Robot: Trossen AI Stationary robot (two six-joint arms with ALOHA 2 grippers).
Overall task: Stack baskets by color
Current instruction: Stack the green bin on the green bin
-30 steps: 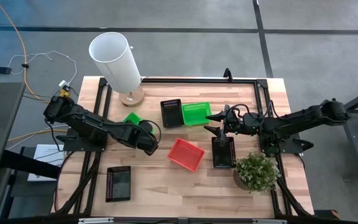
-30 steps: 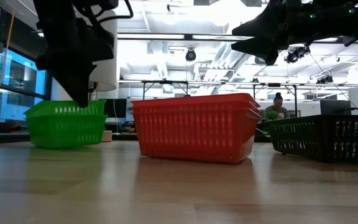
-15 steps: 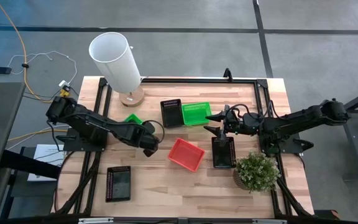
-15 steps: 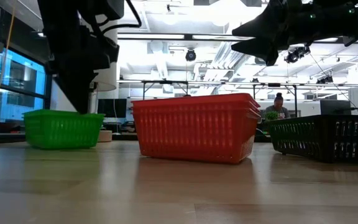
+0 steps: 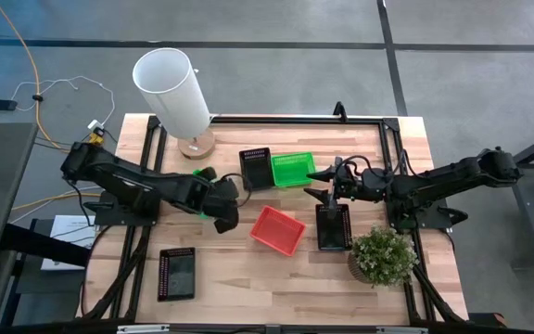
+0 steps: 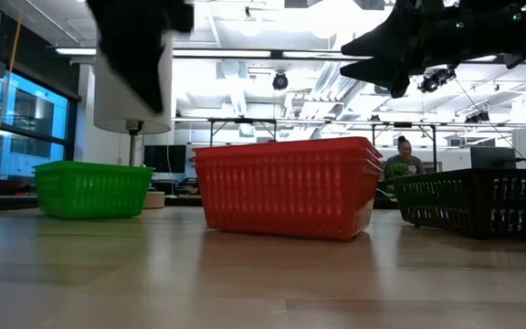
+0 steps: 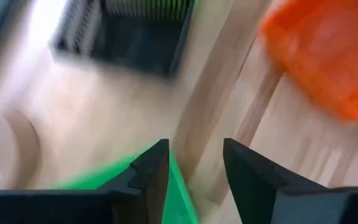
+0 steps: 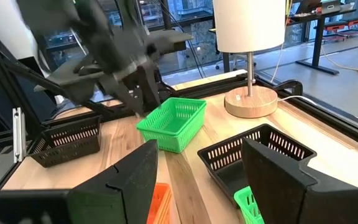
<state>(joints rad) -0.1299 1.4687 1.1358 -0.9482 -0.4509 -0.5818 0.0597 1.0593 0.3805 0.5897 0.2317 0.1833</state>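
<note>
In the high view the left hand (image 5: 227,206) hangs left of centre over the bench (image 5: 248,278), its fingers (image 7: 151,171) parted and holding nothing, just above a green basket (image 6: 92,189) mostly hidden under the arm. A red basket (image 5: 277,229) sits at centre. Above it a black basket (image 5: 255,168) and another green basket (image 5: 292,168) lie side by side. The right hand (image 5: 320,183) hovers open and empty above a black basket (image 5: 333,227) right of centre. A third black basket (image 5: 176,273) lies at lower left.
</note>
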